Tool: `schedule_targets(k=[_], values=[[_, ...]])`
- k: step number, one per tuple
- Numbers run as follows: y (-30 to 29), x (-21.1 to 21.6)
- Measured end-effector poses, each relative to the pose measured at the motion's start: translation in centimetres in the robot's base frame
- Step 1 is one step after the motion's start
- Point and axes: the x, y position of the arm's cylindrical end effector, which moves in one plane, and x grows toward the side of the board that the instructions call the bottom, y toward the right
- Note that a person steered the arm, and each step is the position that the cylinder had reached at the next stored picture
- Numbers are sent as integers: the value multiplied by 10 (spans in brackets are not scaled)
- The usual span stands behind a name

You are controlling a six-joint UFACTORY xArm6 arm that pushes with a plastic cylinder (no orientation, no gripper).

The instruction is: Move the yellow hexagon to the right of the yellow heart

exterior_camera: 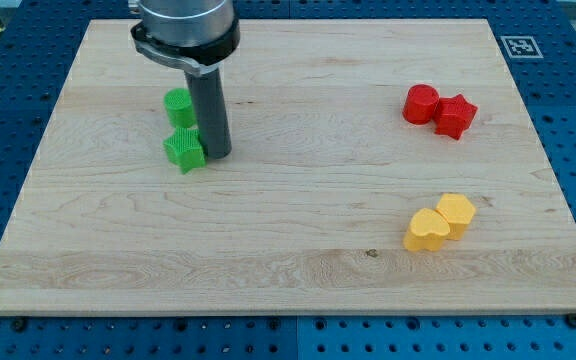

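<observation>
The yellow hexagon (457,213) lies at the view's lower right, touching the upper right side of the yellow heart (427,231). My tip (217,154) rests on the board at the view's upper left, right beside the green star (184,149) on that star's right side. It is far from both yellow blocks.
A green round block (178,106) sits just above the green star, partly behind the rod. A red cylinder (420,104) and a red star (455,115) touch each other at the view's upper right. The wooden board (288,280) lies on a blue perforated table.
</observation>
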Motion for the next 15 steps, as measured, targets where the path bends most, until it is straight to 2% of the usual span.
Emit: schedule_targets(k=[2, 3, 4, 7, 10, 13, 15], values=[[106, 0], [110, 1], [142, 14], [275, 45], [262, 44], [234, 74], [187, 84]])
